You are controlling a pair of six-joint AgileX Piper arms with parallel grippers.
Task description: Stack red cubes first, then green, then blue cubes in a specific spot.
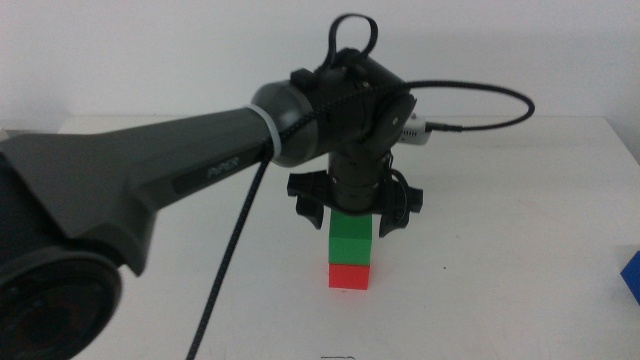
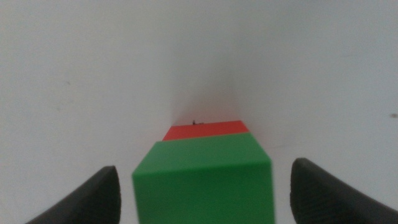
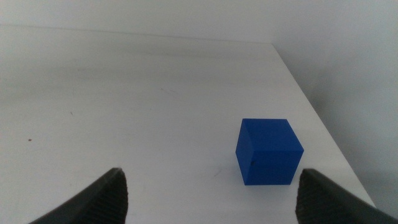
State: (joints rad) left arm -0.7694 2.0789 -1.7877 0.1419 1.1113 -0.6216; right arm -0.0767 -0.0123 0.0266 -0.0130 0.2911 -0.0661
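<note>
Left end effector (image 1: 352, 208): reaches in from the left side of the middle view and hangs directly above the two-cube stack; its jaws stand spread wide, one on each side of the green cube, with clear gaps and no contact in the left wrist view.
Green cube (image 1: 351, 240): sits squarely on the red cube, upright, near the centre of the tabletop.
Red cube (image 1: 349, 276): rests on the tabletop as the base of the stack; in the left wrist view only a strip of its side face shows beyond the green cube (image 2: 205, 180).
Stacking spot: the plain white patch under the red cube, carrying no outline.
Blue cube (image 3: 268, 151): stands alone on the tabletop near the right-hand edge, well apart from the stack; in the middle view only a blue sliver, probably this cube, shows at the right border.
Right end effector (image 3: 211, 199): faces the blue cube from a short way off, jaws spread wide and holding nothing.
Tabletop (image 1: 500, 250): smooth and white.
Cable (image 1: 500, 100): a dark loop arcs from the left wrist.
</note>
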